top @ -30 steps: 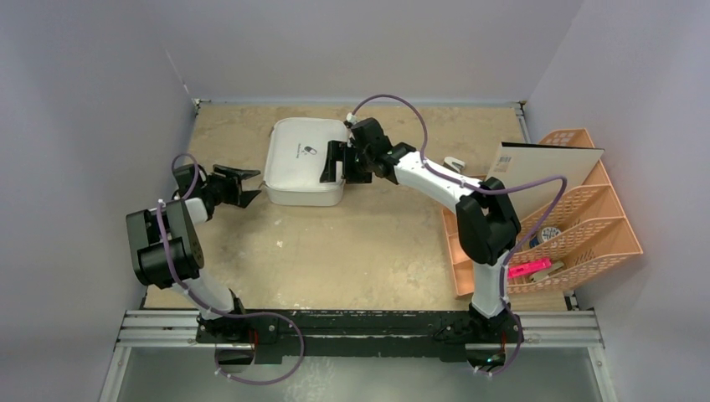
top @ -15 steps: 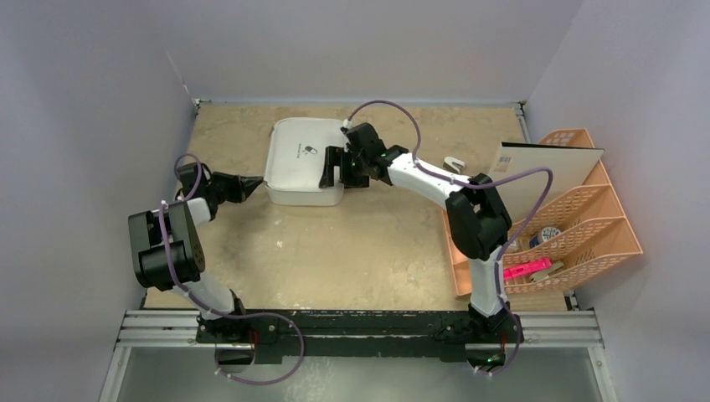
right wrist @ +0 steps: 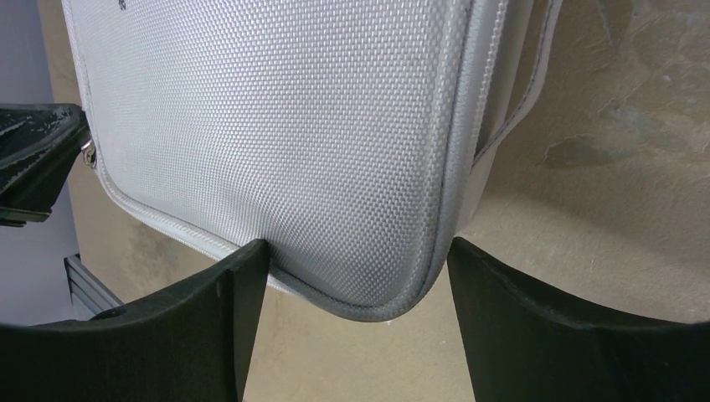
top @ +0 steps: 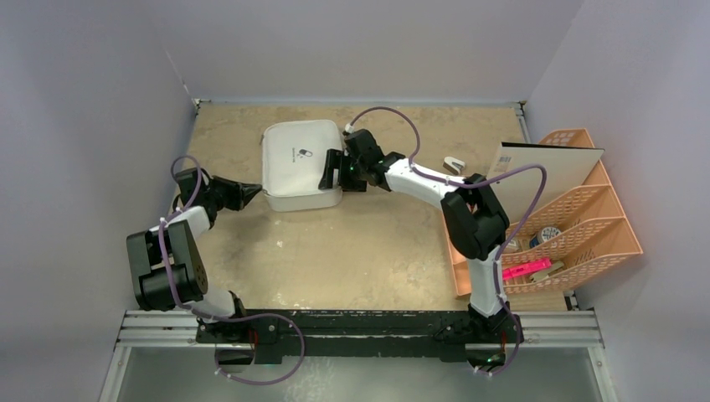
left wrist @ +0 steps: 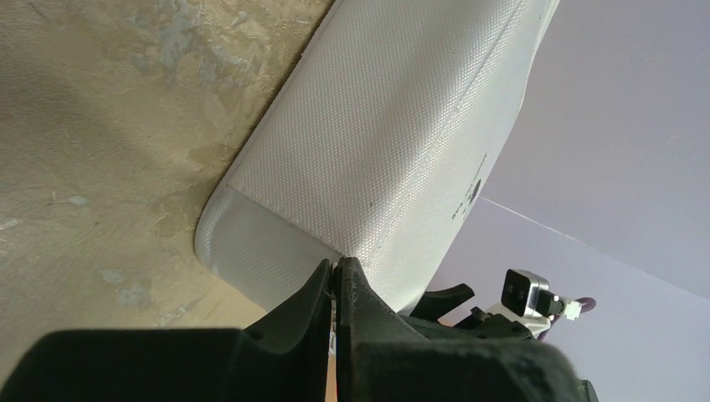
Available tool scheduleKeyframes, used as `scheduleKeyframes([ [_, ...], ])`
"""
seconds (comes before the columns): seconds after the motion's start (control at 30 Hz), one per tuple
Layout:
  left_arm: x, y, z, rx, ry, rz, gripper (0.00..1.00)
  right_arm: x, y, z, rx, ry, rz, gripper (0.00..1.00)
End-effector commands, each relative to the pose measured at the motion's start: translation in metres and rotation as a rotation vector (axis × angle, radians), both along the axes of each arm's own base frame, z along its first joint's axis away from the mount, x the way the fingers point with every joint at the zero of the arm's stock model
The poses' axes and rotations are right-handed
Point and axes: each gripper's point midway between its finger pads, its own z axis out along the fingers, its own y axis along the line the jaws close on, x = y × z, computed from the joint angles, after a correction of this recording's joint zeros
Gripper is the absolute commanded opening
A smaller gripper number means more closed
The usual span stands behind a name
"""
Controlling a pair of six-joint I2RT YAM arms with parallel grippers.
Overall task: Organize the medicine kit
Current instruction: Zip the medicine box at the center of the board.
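The medicine kit (top: 297,163) is a white woven case with a small dark logo, lying closed on the tan table (top: 352,243). My left gripper (top: 258,192) is shut at the kit's near-left corner (left wrist: 276,243), its tips pinching the small metal zipper pull (right wrist: 88,152) at the seam. My right gripper (top: 333,173) stands open at the kit's right side. Its jaws straddle a rounded corner of the kit (right wrist: 377,285), the left finger (right wrist: 243,285) against the edge and the right finger (right wrist: 494,285) just beside it. A thin strap (right wrist: 523,92) runs along the kit's side.
A peach lattice organizer (top: 586,226) stands at the right edge with a flat white box (top: 544,167) leaning in it and a pink item (top: 527,270) low in front. A small white object (top: 454,164) lies on the table beside it. Walls close in the left, back and right.
My left gripper has gone from open to shut and reached the kit's near-left corner. The kit has shifted left and turned slightly. My right gripper came down slightly, its jaws narrowing a little.
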Motion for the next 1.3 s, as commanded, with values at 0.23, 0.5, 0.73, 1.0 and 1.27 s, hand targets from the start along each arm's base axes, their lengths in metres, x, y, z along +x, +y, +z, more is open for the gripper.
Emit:
scheduleKeyframes([
  [0.23,-0.034,-0.02,0.016,0.101,-0.065,-0.145,0.0,0.03,-0.003,0.006,-0.022,-0.107,-0.137,0.78],
  [0.5,-0.05,-0.064,0.006,0.1,-0.044,-0.283,0.0,0.038,0.005,0.017,-0.032,-0.117,-0.111,0.77],
  [0.73,-0.058,-0.082,0.006,0.186,-0.069,-0.364,0.0,0.038,0.002,0.027,-0.036,-0.141,-0.104,0.78],
  [1.0,-0.065,-0.098,0.003,0.329,-0.119,-0.542,0.01,0.038,0.004,0.013,-0.031,-0.122,-0.109,0.77],
  [1.27,-0.058,-0.108,0.041,0.398,-0.203,-0.622,0.22,0.031,-0.009,0.042,-0.069,-0.151,-0.061,0.82],
])
